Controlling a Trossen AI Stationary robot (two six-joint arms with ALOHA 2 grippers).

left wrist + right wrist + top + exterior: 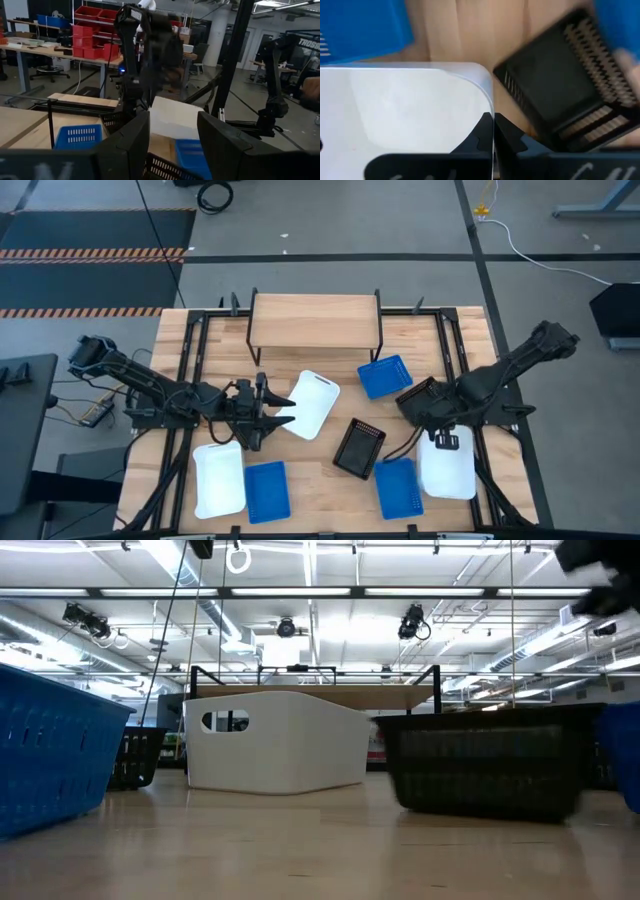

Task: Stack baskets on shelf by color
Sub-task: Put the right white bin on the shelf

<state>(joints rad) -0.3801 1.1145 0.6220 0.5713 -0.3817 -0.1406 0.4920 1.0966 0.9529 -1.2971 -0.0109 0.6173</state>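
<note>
The shelf (315, 320) stands at the table's far edge with a bare plank top. Baskets lie over the table: white ones (312, 405) (220, 478) (450, 470), blue ones (385, 375) (265, 490) (398, 488), black ones (358, 448) (415, 395). My left gripper (268, 412) is open, just left of the middle white basket (170, 117). A black mesh rim (162, 167) shows low between its fingers; I cannot tell whether they touch it. My right gripper (440, 438) is shut on the right white basket (395, 110). My right gripper (493, 132) pinches the white basket's side wall at its rim (490, 107), near a rounded corner, one finger inside and one outside. The fingers come from above, pointing down. Whether the basket is lifted off the table cannot be told.
A black basket (560, 95) lies close beside the held white one, with a blue basket (360, 25) on its other side. Black frame rails (190, 350) (455, 350) run along both sides of the table. Bare wood lies between the shelf and the baskets.
</note>
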